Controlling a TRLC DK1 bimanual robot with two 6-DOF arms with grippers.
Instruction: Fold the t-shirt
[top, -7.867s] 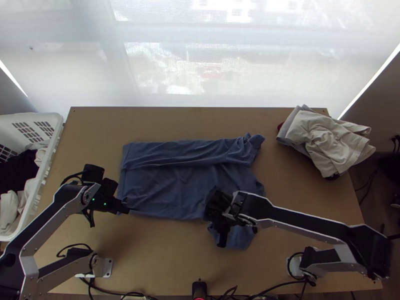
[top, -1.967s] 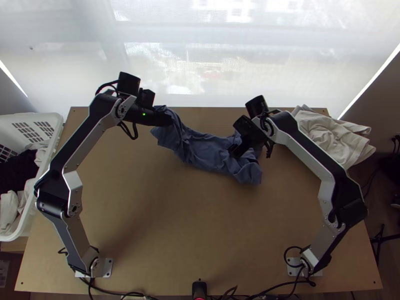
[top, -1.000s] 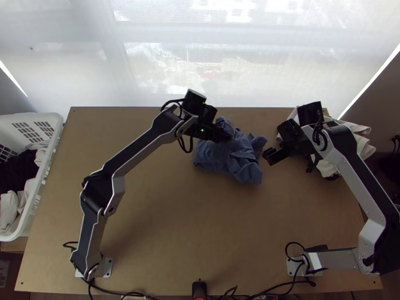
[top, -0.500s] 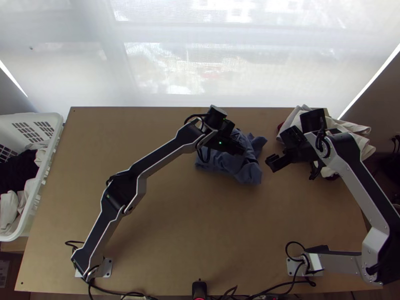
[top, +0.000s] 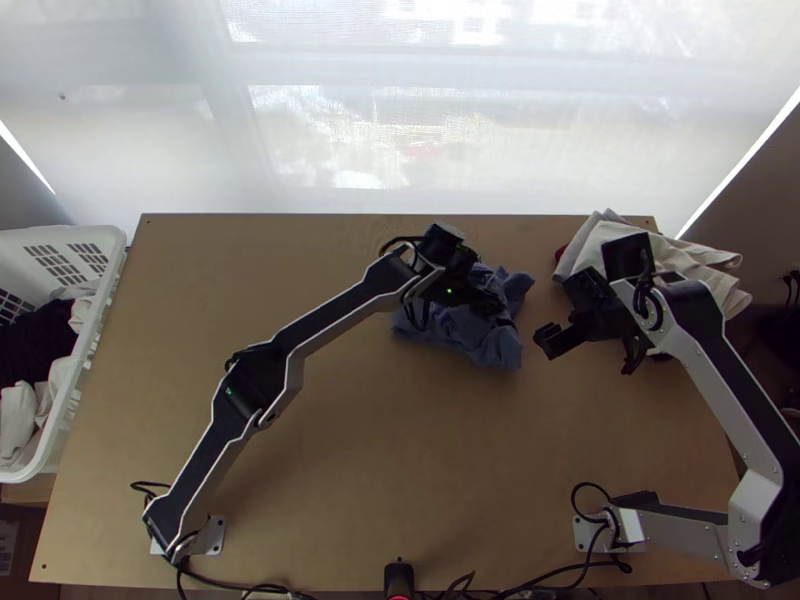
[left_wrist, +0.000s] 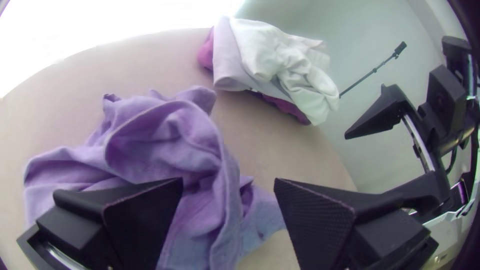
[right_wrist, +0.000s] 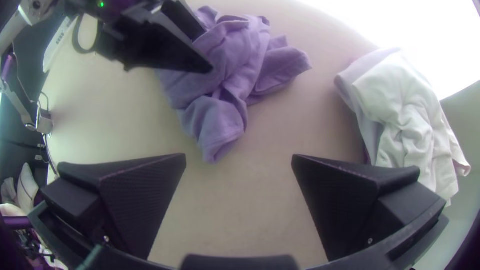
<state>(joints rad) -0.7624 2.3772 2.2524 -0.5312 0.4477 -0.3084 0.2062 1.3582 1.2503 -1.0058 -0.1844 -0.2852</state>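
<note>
Over bunched t-shirt, left gripper, shifted rightward

2 silver-grey arms, black joints, cables

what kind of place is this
Probably a workroom or lab set up for laundry folding: a wooden table by a bright window, a bunched blue t-shirt, and a white basket of clothes.

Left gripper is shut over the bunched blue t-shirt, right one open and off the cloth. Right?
Not quite. The left gripper is open, not shut: the left wrist view shows its fingers wide apart. The rest holds: it is over the bunched blue t-shirt, and the right gripper is open and off the cloth.
</note>
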